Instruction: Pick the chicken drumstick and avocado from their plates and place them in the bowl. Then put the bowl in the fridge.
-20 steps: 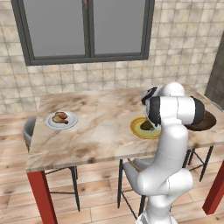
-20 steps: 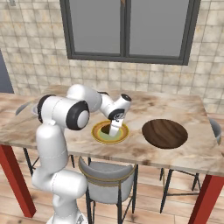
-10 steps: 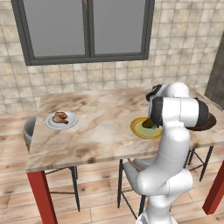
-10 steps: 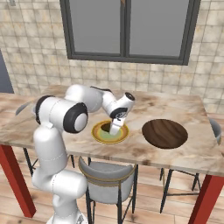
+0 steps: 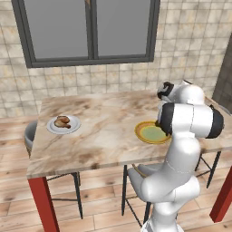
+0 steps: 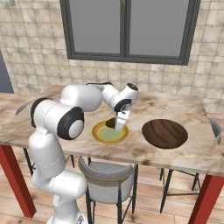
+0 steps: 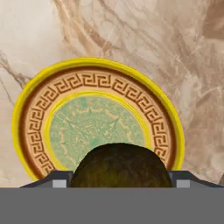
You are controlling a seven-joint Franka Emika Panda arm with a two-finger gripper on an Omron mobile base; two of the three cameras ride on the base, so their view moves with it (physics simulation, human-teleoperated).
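My gripper (image 7: 120, 179) is shut on the avocado (image 7: 120, 166), a dark olive lump held a little above the yellow-rimmed plate (image 7: 26, 113). In the right base view the gripper (image 6: 119, 121) hangs over that plate's (image 6: 99, 133) far edge, and the dark brown bowl (image 6: 165, 133) lies just to its right. The plate's greenish centre (image 5: 152, 133) is bare in the left base view. The chicken drumstick (image 5: 62, 121) rests on the small white plate (image 5: 71, 127) at the table's left end. The fridge is out of view.
The marble table (image 6: 140, 151) has red legs (image 6: 15, 183). A grey stool (image 6: 107, 173) stands under its near edge below the yellow-rimmed plate, and another seat (image 5: 29, 133) sits at the left end. A tiled wall with a window (image 6: 127, 28) lies behind.
The gripper has risen from the yellow-rimmed plate with the avocado in it, leaving the plate's centre bare. The drumstick and bowl have not moved.
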